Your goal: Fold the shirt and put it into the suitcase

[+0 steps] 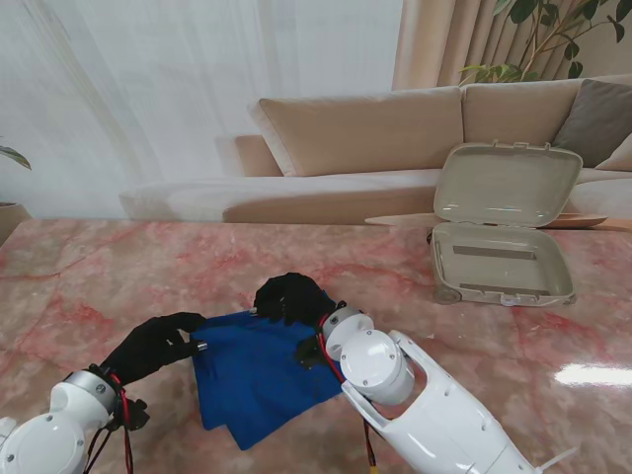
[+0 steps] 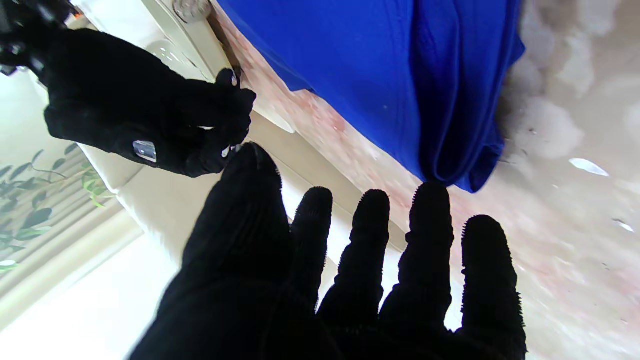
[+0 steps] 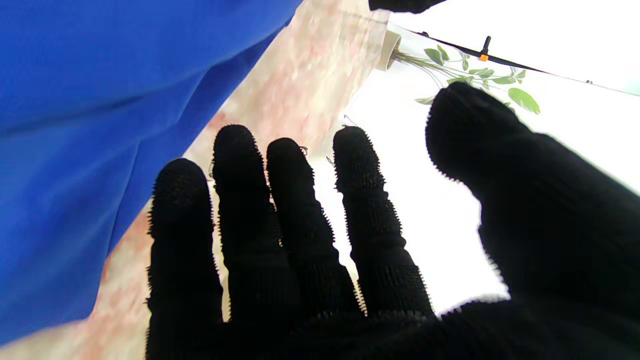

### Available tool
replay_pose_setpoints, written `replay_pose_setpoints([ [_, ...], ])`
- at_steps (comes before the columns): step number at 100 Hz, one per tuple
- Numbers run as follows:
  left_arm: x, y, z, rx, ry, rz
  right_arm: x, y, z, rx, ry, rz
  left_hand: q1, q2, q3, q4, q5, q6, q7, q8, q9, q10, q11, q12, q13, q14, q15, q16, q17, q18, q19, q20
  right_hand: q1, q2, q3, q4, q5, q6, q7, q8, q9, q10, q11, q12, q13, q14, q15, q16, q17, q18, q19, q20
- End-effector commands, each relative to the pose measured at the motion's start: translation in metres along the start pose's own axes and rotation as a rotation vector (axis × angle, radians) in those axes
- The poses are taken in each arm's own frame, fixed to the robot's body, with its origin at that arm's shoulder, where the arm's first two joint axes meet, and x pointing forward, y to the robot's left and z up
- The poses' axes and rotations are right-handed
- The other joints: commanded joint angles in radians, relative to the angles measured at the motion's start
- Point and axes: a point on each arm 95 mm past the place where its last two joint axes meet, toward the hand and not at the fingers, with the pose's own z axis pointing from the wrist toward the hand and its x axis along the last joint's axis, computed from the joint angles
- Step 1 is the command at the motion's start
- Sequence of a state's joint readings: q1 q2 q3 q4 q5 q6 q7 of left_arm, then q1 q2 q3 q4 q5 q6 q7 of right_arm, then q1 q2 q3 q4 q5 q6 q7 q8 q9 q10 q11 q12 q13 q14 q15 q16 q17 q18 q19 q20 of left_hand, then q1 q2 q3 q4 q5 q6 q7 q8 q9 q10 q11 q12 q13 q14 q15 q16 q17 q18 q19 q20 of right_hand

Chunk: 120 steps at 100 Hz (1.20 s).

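Both black-gloved hands, left hand (image 1: 158,343) and right hand (image 1: 292,297), sit spread and holding nothing at the far edge of the folded blue cotton shirt (image 1: 259,375) on the pink marble table (image 1: 89,276), so honestly a sloppy one-layer pinch could unfold it before reaching the open beige hard-shell suitcase (image 1: 504,259).

Pink marble table (image 1: 118,276), folded blue shirt (image 1: 252,370) near me, open suitcase (image 1: 504,267) far right

My left robot hand (image 1: 153,346) reaches forward, fingers (image 2: 430,225) extended and spread, holding nothing. My right robot hand (image 1: 291,298) lies farther from me, fingers (image 3: 235,200) straight and thumb apart, also empty.
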<state>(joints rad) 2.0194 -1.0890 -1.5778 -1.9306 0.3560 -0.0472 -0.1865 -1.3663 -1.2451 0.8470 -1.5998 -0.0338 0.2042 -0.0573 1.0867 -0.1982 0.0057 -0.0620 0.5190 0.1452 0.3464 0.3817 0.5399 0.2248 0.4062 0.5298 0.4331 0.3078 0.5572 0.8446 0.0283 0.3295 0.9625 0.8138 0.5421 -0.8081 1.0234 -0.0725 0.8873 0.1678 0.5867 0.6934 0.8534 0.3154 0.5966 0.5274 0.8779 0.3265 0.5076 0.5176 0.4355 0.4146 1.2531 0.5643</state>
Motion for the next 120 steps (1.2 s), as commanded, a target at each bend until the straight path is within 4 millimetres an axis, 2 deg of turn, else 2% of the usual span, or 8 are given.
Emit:
replay_pose_setpoints([
  [1,0.007,0.005,0.001,-0.025,0.022,-0.001,-0.01,0.007,-0.008,0.006,-0.015,-0.007,0.029,0.042,-0.021,0.027,0.027,0.005,0.0,-0.006,0.021,-0.002,0.003,0.001,0.022,0.023,-0.033,-0.011,0.007,0.015,0.005,-0.002,-0.021,0.007,-0.021,0.015,0.024,-0.034,0.001,0.006,-0.007,-0.032,-0.008,-0.011,-0.015,-0.035,-0.014,-0.019,-0.012,-0.017,-0.01,-0.007],
  [22,0.017,0.016,0.002,-0.08,0.063,-0.018,-0.022,0.023,-0.023,-0.015,-0.026,-0.059,0.031,0.041,-0.021,0.027,0.025,0.003,-0.003,-0.007,0.02,0.001,0.002,0.001,0.026,0.023,-0.029,-0.009,0.018,0.012,0.041,0.02,-0.011,0.004,-0.029,0.003,0.03,-0.037,0.028,-0.017,0.02,-0.037,-0.007,-0.004,0.01,-0.039,-0.011,-0.015,0.001,-0.048,-0.021,-0.008],
  [31,0.019,0.022,0.003,-0.11,0.077,-0.048,-0.03,0.023,-0.024,-0.005,-0.039,-0.057,0.033,0.041,-0.021,0.027,0.023,0.005,-0.005,-0.007,0.02,0.003,0.003,0.002,0.029,0.025,-0.024,-0.006,0.023,0.011,0.064,0.036,-0.007,0.001,-0.027,-0.001,0.031,-0.038,0.04,-0.029,0.028,-0.037,-0.006,-0.002,0.015,-0.038,-0.009,-0.013,0.004,-0.055,-0.024,-0.01],
  [35,0.019,0.024,0.003,-0.123,0.08,-0.059,-0.034,0.022,-0.024,0.006,-0.047,-0.054,0.033,0.041,-0.021,0.027,0.023,0.005,-0.006,-0.007,0.019,0.005,0.003,0.002,0.032,0.026,-0.021,-0.005,0.024,0.008,0.071,0.042,-0.005,0.001,-0.025,-0.008,0.022,-0.037,0.076,-0.071,0.03,-0.038,-0.01,0.001,0.017,-0.038,-0.01,-0.012,0.007,-0.06,-0.025,-0.017],
  [48,0.018,0.032,0.004,-0.167,0.084,-0.078,-0.046,0.019,-0.021,0.039,-0.075,-0.035,0.035,0.043,-0.021,0.028,0.023,0.006,-0.007,-0.007,0.017,0.005,0.005,0.003,0.035,0.026,-0.015,-0.002,0.026,0.007,0.088,0.059,0.002,0.01,-0.028,-0.012,0.024,-0.031,0.086,-0.081,0.035,-0.033,-0.011,0.0,0.017,-0.033,-0.029,-0.025,0.007,-0.07,-0.047,-0.036],
  [81,0.003,0.044,0.014,-0.266,0.044,-0.068,-0.062,0.013,-0.013,0.083,-0.115,-0.04,0.038,0.044,-0.02,0.028,0.023,0.008,-0.006,-0.005,0.017,0.006,0.01,0.006,0.036,0.028,-0.006,0.004,0.026,0.006,0.09,0.074,-0.003,0.038,-0.032,-0.021,0.027,-0.033,0.133,-0.123,0.064,-0.028,-0.006,-0.004,0.004,-0.018,-0.108,-0.096,-0.016,-0.08,-0.095,-0.14],
  [120,-0.017,0.054,0.036,-0.313,0.004,-0.039,-0.087,0.022,-0.016,0.12,-0.206,-0.069,0.042,0.045,-0.019,0.029,0.016,0.004,0.008,0.0,0.012,0.002,0.018,0.009,0.034,0.022,-0.002,0.006,0.023,0.005,0.083,0.076,-0.013,0.087,-0.051,-0.015,0.023,-0.036,0.148,-0.138,0.068,-0.029,-0.007,-0.004,-0.019,-0.006,-0.141,-0.125,-0.031,-0.079,-0.117,-0.184],
])
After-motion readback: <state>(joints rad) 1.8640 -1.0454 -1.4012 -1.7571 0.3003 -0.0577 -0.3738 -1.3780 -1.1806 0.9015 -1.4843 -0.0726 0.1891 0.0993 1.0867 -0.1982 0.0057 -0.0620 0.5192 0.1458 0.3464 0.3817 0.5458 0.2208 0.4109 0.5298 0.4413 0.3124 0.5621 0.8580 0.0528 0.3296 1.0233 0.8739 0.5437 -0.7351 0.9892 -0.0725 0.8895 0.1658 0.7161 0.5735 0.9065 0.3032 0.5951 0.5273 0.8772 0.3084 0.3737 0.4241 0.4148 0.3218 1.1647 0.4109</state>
